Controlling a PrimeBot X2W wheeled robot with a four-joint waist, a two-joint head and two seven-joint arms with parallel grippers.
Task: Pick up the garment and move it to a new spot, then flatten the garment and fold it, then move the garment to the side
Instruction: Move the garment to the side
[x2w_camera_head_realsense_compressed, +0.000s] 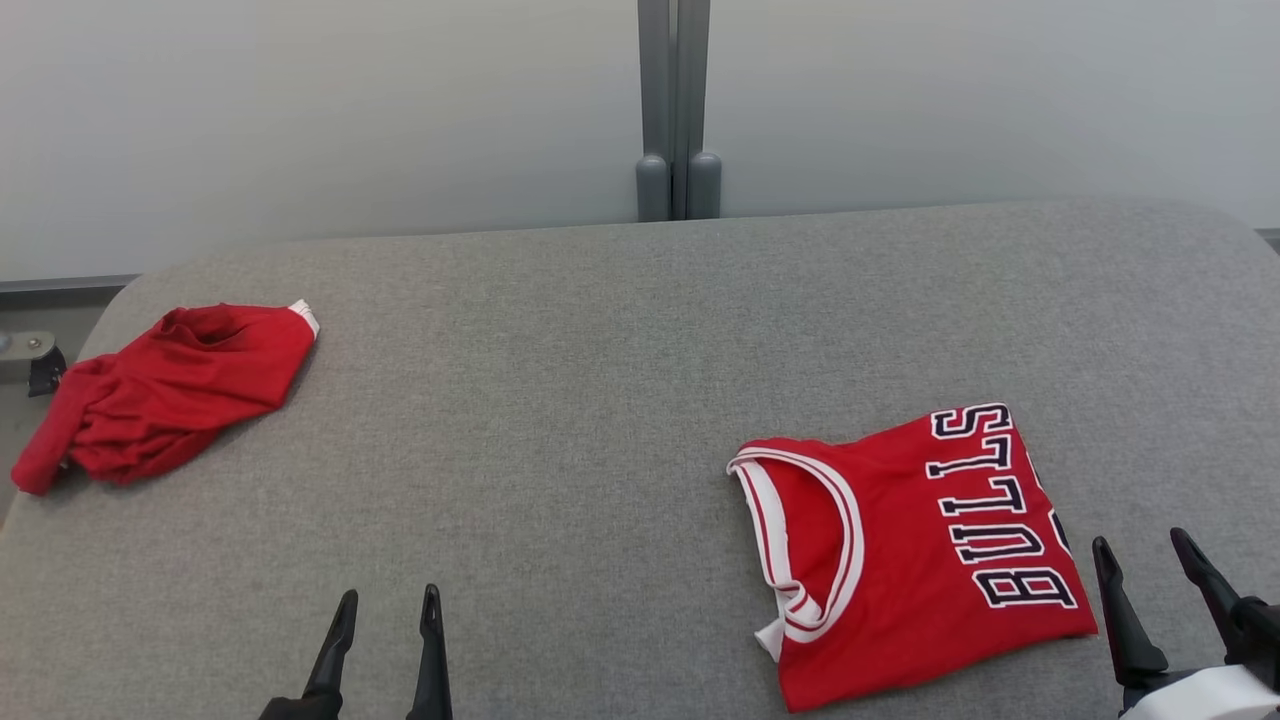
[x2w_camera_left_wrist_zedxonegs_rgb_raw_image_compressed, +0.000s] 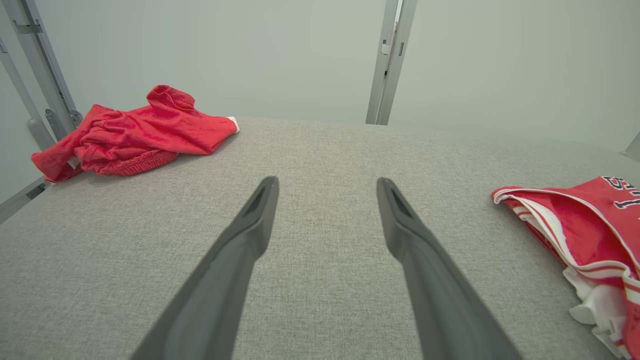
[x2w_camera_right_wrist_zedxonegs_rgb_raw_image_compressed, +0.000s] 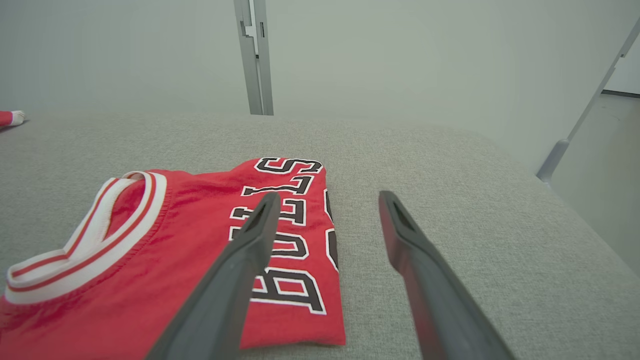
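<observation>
**Folded jersey lies on my right, both end effectors spread and empty**

Head view: the red jersey (x2w_camera_head_realsense_compressed: 900, 560) lies folded flat on the grey counter (x2w_camera_head_realsense_compressed: 600, 400), on the right side of the near half. Its white-and-red collar is turned to the left and the "BULLS" lettering runs along its right edge. My right end effector (x2w_camera_head_realsense_compressed: 1141, 540) sits at the lower right, just beside the jersey's right edge and apart from it, its two dark fingers spread with nothing between them. My left end effector (x2w_camera_head_realsense_compressed: 390, 595) is at the lower left over bare counter, fingers likewise parted and empty, well apart from the jersey. A crumpled red cloth (x2w_camera_head_realsense_compressed: 170, 395) with a bit of white trim rests at the far left edge of the counter. A grey post (x2w_camera_head_realsense_compressed: 675, 110) stands against the pale wall (x2w_camera_head_realsense_compressed: 300, 100) behind.

Left wrist view: the left end effector (x2w_camera_left_wrist_zedxonegs_rgb_raw_image_compressed: 327, 181) points across open counter, fingers wide apart and holding nothing. The crumpled red cloth (x2w_camera_left_wrist_zedxonegs_rgb_raw_image_compressed: 135, 132) lies ahead to the left, near the edge. The collar end of the jersey (x2w_camera_left_wrist_zedxonegs_rgb_raw_image_compressed: 585, 235) comes in from the right.

Right wrist view: the right end effector (x2w_camera_right_wrist_zedxonegs_rgb_raw_image_compressed: 329, 196) is spread and empty. One finger crosses in front of the lettering; it does not touch the fabric. The other finger is over bare counter beside the jersey (x2w_camera_right_wrist_zedxonegs_rgb_raw_image_compressed: 175, 235), which fills the lower left, smooth with a straight folded edge.
</observation>
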